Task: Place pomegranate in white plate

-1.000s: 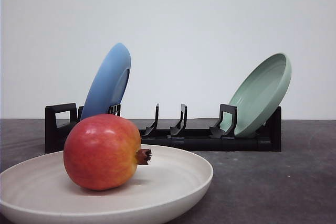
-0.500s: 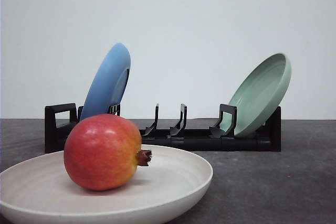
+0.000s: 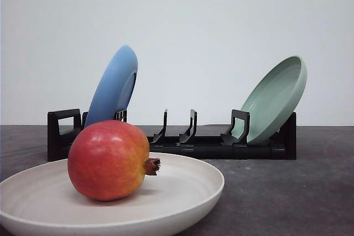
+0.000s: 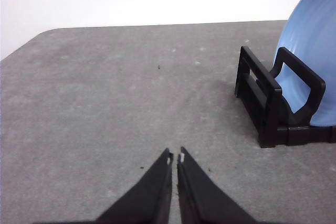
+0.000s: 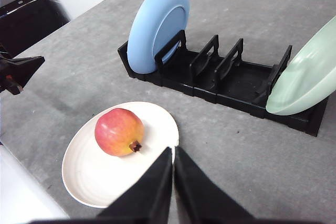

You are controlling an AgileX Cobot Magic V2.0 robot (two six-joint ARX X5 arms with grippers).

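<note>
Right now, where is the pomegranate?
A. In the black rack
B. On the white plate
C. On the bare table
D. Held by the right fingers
B: the pomegranate rests on the white plate, with both grippers shut and away from it.

The round red-and-yellow pomegranate (image 3: pixel 109 160) had smooth, softly glossy skin. The round off-white plate (image 3: pixel 188 192) looked matt, with faint concentric ridges. The blue plate (image 3: pixel 113 85) and pale green plate (image 3: pixel 276 98) looked smooth and satin. The black dish rack (image 5: pixel 231 80) seemed hard plastic. The grey counter (image 4: pixel 105 93) was matt and mottled.
</note>
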